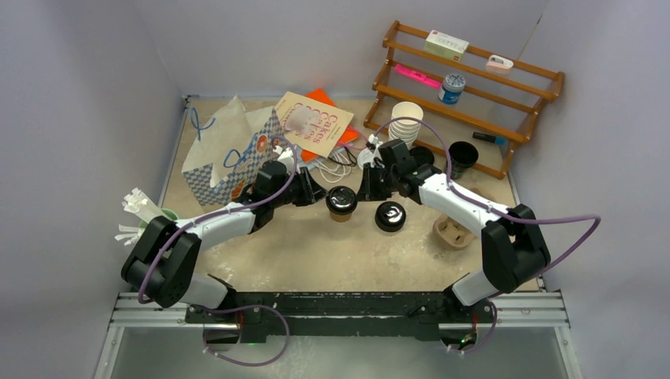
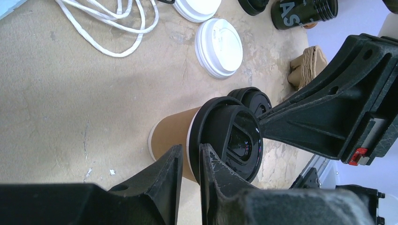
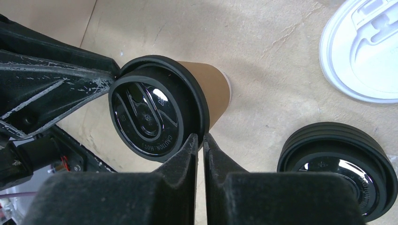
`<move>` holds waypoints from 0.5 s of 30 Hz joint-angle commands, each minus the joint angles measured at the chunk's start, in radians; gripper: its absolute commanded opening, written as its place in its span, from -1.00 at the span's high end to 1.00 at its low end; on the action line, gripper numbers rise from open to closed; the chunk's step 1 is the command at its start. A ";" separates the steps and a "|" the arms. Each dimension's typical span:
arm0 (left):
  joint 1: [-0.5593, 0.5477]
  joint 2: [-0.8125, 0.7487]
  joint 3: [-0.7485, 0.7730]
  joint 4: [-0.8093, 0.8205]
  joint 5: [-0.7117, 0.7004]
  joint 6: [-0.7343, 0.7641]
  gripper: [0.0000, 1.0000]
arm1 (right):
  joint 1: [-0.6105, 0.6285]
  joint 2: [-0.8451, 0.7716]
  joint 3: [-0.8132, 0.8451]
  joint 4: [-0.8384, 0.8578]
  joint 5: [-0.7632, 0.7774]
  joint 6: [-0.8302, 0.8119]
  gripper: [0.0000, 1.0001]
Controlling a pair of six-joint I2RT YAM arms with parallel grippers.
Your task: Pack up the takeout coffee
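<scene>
A brown paper coffee cup with a black lid (image 1: 341, 203) stands mid-table between my two grippers. My left gripper (image 1: 319, 193) is at its left side, jaws nearly together with the lid's rim (image 2: 225, 138) pinched between them. My right gripper (image 1: 364, 192) is at its right side, jaws shut, its tips (image 3: 199, 139) touching the lid's edge (image 3: 157, 112). A black cup (image 1: 462, 156) without a lid stands by the rack and shows in the left wrist view (image 2: 305, 11). No cup with a white lid is in view.
A stack of black lids (image 1: 390, 215) sits right of the cup. Loose white lids (image 2: 219, 47) and a white cord (image 2: 112, 23) lie behind. The cardboard carrier (image 1: 453, 233) is at the right, a patterned paper bag (image 1: 229, 150) at the left, and stacked white cups (image 1: 406, 120) by a wooden rack (image 1: 474, 87).
</scene>
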State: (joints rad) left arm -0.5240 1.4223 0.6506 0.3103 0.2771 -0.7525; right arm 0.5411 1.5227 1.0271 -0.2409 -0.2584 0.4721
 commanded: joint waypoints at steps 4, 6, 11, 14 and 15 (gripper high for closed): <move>0.001 0.017 0.028 -0.045 0.005 0.057 0.62 | 0.002 0.007 -0.001 -0.005 -0.009 0.002 0.94; 0.002 0.019 0.032 -0.053 0.004 0.063 0.68 | 0.002 0.008 0.001 -0.006 -0.007 0.001 0.97; 0.002 0.027 0.034 -0.064 -0.002 0.076 0.80 | 0.002 0.008 -0.001 -0.009 -0.004 -0.002 0.98; 0.001 0.031 0.030 -0.068 -0.012 0.082 0.86 | 0.003 0.011 0.000 -0.011 -0.001 -0.003 0.99; 0.002 0.034 0.029 -0.071 -0.015 0.085 0.88 | 0.002 0.011 0.000 -0.011 -0.001 -0.004 0.99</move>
State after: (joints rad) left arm -0.5240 1.4269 0.6693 0.2958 0.2882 -0.7136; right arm 0.5411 1.5230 1.0271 -0.2401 -0.2577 0.4782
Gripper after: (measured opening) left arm 0.083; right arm 0.015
